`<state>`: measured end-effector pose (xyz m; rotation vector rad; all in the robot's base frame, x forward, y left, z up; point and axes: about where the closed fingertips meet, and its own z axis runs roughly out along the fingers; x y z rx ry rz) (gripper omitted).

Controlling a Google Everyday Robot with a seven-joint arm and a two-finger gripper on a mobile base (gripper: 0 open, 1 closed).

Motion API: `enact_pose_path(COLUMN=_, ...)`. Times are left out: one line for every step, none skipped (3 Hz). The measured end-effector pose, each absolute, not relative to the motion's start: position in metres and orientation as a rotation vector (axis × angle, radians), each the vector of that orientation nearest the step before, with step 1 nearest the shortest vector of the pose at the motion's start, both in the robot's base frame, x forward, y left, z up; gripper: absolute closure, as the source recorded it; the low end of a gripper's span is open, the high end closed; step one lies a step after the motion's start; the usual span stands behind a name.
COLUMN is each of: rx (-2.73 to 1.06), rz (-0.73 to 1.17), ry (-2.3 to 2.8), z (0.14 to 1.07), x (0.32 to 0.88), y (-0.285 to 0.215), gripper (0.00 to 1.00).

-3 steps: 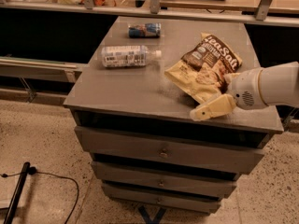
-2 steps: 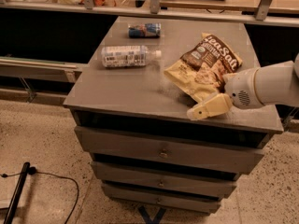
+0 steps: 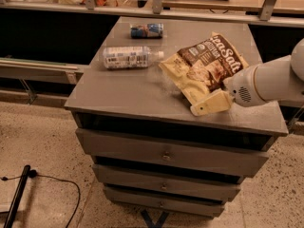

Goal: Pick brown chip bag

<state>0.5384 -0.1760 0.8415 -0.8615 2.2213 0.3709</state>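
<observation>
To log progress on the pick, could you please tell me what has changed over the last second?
The gripper has edged slightly left over the grey cabinet top, closer in on the near corner of the crinkly brown and pale yellow chip bag. The bag is not lifted but has shifted slightly left and turned clockwise. The clear plastic bottle and the small blue can have not moved.

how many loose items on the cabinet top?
3: crinkly brown-and-yellow chip bag, right side, cream gripper at its near edge; clear plastic bottle lying centre-left; small blue can at back. Arm may hide more.
</observation>
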Motion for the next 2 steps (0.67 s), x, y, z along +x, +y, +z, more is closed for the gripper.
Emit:
enact_pose_path(rx=-0.755, rz=0.322, ry=2.230, z=0.852, x=0.543, y=-0.188, gripper=0.00)
enact_pose_path(rx=-0.673, rz=0.258, ry=2.185, z=0.877, x=0.553, y=-0.203, gripper=0.00)
